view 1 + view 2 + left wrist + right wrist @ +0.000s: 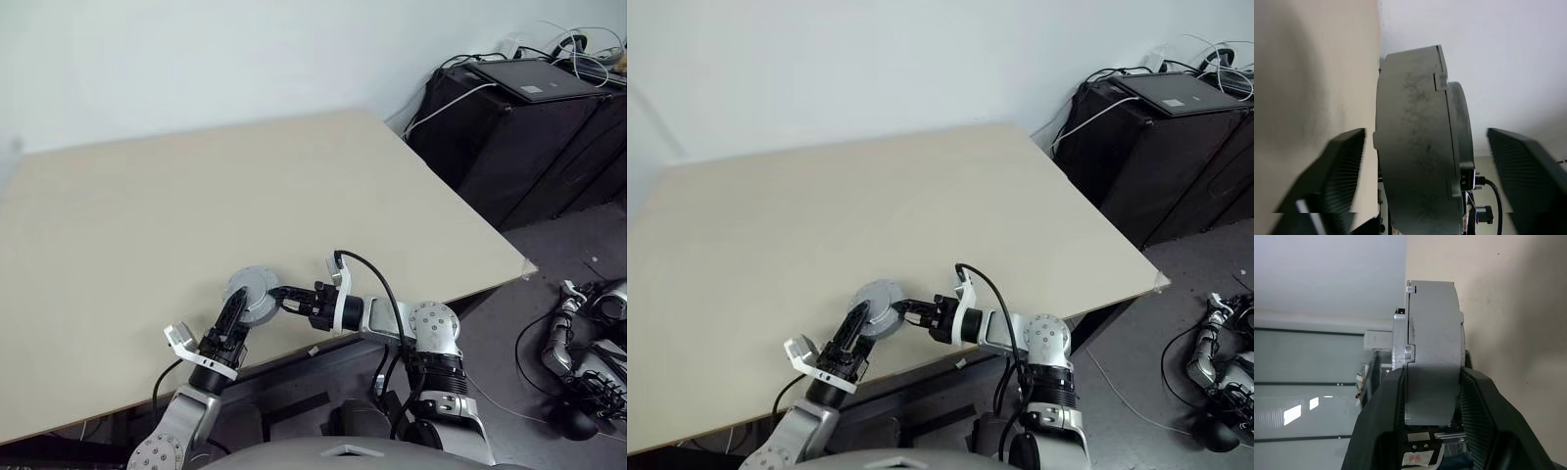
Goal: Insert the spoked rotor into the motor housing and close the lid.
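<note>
A round grey motor unit is held in the air above the table's near edge, the lid (253, 291) on top. In the wrist views the thin lid (1399, 340) sits on a thicker grey body (1432, 342). The spoked rotor and the motor housing's windings are hidden inside. My right gripper (279, 294) reaches in from the right and is shut across the stack's thickness, one finger on each face (1432, 377). My left gripper (235, 311) comes from the near side and stands open around the unit (1425, 142). A gap shows beside each of its fingers (1528, 181).
The beige table (294, 196) stretches away ahead and to the left. Its right corner (524, 266) ends beside a black cabinet (529, 127) with a laptop and cables on top. More cables and robot parts (578, 352) lie on the floor at the right.
</note>
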Tool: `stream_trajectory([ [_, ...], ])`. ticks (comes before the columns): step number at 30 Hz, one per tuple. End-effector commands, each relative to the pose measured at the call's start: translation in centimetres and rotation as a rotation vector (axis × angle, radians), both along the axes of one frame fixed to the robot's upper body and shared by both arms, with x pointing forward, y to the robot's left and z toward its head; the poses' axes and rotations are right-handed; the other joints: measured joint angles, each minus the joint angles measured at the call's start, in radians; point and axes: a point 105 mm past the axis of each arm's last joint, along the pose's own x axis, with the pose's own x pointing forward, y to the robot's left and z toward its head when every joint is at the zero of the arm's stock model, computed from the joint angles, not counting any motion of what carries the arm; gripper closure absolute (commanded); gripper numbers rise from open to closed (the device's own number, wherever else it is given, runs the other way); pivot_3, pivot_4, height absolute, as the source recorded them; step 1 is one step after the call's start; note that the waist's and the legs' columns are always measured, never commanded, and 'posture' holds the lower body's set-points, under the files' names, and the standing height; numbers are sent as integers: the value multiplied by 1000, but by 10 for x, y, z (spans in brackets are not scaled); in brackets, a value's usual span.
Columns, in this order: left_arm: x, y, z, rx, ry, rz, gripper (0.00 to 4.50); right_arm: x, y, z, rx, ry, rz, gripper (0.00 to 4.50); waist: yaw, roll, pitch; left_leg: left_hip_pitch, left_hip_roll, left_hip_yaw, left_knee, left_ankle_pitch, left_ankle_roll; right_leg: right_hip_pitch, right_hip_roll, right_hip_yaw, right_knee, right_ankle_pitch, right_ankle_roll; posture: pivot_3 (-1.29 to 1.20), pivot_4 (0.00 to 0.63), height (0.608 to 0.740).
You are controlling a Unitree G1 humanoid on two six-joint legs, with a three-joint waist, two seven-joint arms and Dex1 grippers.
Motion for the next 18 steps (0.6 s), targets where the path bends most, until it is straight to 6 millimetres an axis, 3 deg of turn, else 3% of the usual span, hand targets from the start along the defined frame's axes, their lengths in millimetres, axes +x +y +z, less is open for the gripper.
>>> stream_trajectory([
  [1, 6, -11, 12, -80, -58, 11, 1903, -15, 27, 22, 162, -21, 54, 3196, 0, 0, 0, 0, 0, 0, 0, 0, 0, 0, 0, 0, 0, 0, 0, 0, 0, 740],
  [3, 6, -11, 13, -80, -62, 9, 2344, -15, 27, 22, 161, -21, 55, 3196, 0, 0, 0, 0, 0, 0, 0, 0, 0, 0, 0, 0, 0, 0, 0, 0, 0, 740],
  [18, 12, -7, 28, -74, -113, 42, 2345, -3, 19, 20, 49, -162, -17, 3196, 2, 0, 0, 0, 0, 0, 0, 0, 0, 1, 0, 0, -1, 0, 0, 0, 0, 740],
])
